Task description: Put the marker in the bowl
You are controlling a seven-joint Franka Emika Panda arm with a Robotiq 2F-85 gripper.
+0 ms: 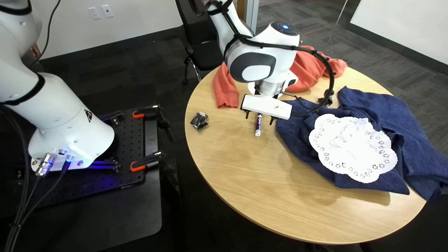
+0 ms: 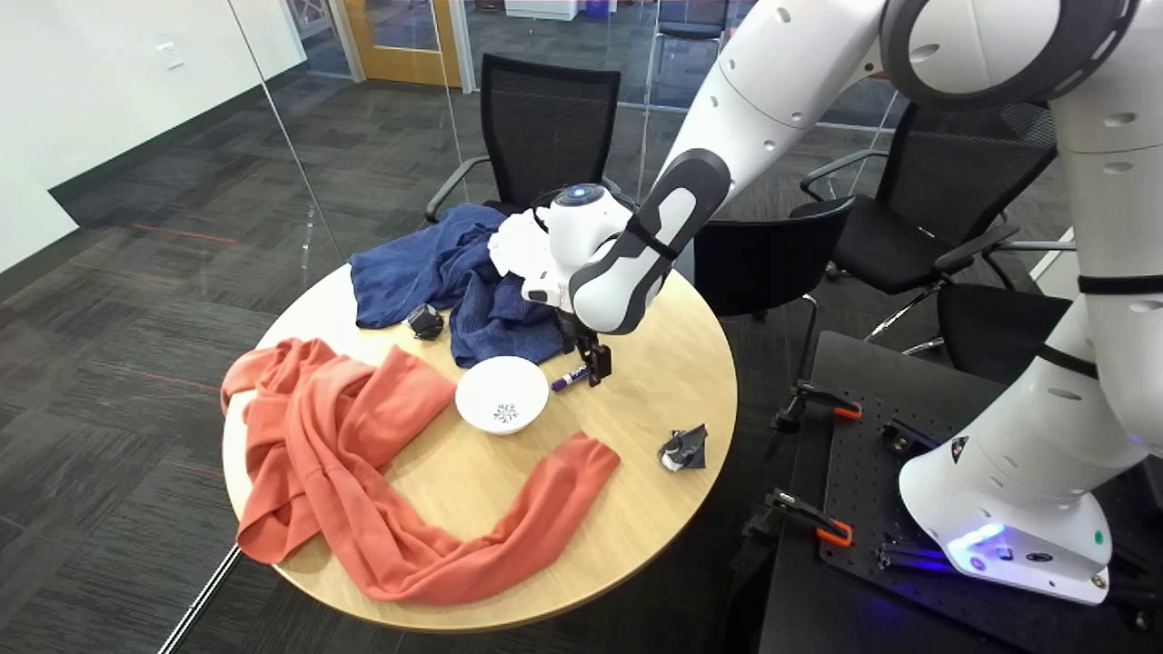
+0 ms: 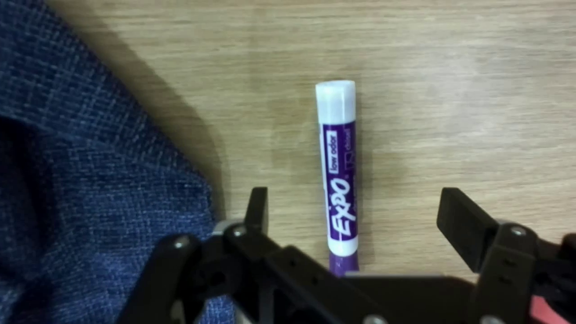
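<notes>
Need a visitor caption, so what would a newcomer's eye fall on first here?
Probably the white robot arm, stretched over the round table. Next, the orange cloth beside the bowl, and the white doily on blue cloth. In the wrist view, the purple-labelled marker shows between the open fingers.

In the wrist view, the white-and-purple cylindrical plastic marker [image 3: 339,177] reads "EXPO", "low odor" and, more faintly, "chisel".

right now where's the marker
In the wrist view, the marker lies near the middle on the table, right of the blue cloth and framed by the open tool.
</notes>
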